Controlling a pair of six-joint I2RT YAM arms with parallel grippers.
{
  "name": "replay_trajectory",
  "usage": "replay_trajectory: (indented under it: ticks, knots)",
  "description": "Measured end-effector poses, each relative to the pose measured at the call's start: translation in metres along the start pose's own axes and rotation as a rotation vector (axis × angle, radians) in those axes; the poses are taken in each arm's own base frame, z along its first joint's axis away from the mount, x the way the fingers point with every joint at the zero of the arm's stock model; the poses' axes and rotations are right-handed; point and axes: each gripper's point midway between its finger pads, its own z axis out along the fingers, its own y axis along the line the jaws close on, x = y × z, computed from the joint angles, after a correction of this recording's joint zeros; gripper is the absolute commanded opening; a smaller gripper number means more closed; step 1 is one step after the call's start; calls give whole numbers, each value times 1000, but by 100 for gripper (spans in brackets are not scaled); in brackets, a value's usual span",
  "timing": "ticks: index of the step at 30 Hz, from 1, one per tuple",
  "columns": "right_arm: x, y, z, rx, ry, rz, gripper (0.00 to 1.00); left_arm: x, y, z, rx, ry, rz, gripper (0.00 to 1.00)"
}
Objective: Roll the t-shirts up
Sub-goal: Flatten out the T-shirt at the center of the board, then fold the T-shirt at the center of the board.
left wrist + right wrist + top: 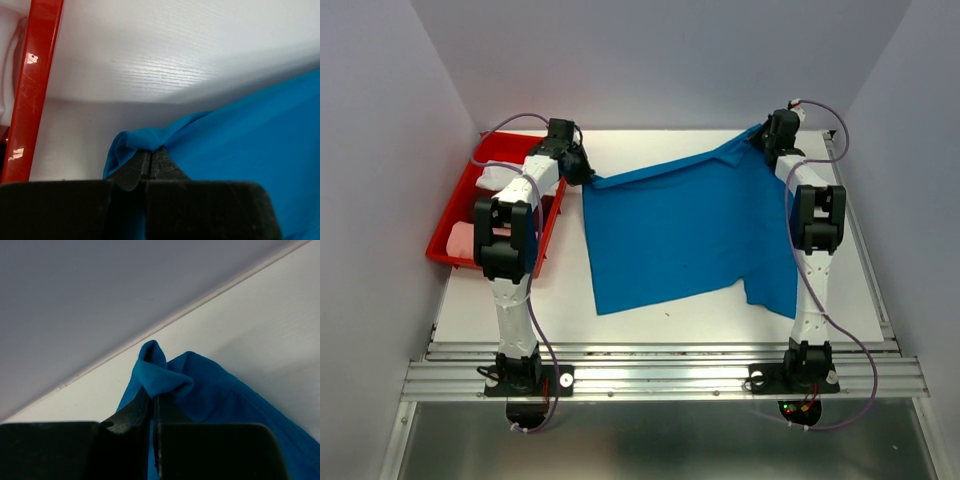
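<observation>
The right gripper (152, 399) was clamped on a bunched corner of the blue t-shirt (215, 392), jaws together with cloth pinched at their tips. A small fold stood up above the fingertips. The remaining cloth trailed off lower right over the white table (260, 325). A grey wall (100, 300) stood just behind.

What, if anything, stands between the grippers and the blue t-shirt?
Nothing visible does. The left gripper and the right gripper are each shut directly on a far corner of the blue t-shirt.
</observation>
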Motion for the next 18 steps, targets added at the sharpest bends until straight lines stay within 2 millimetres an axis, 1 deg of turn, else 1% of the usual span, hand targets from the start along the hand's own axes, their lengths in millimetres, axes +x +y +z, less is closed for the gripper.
replay_trajectory:
  ticks: [6, 10, 14, 16, 18]
  knots:
    - [-1, 6, 2, -23, 3, 20, 1, -1, 5, 1, -7, 2, -5, 0]
    - [0, 6, 2, -26, 6, 27, 1, -2, 8, 2, -11, 1, -8, 0]
    - [10, -1, -3, 0, 36, 43, 1, -2, 8, 2, -6, 4, -8, 0]
    - [16, -7, -8, 29, 57, 57, 1, -1, 7, 2, -1, 7, -8, 0]
    - [21, -13, -18, 66, 78, 74, 1, 0, 6, 2, 4, 11, -6, 0]
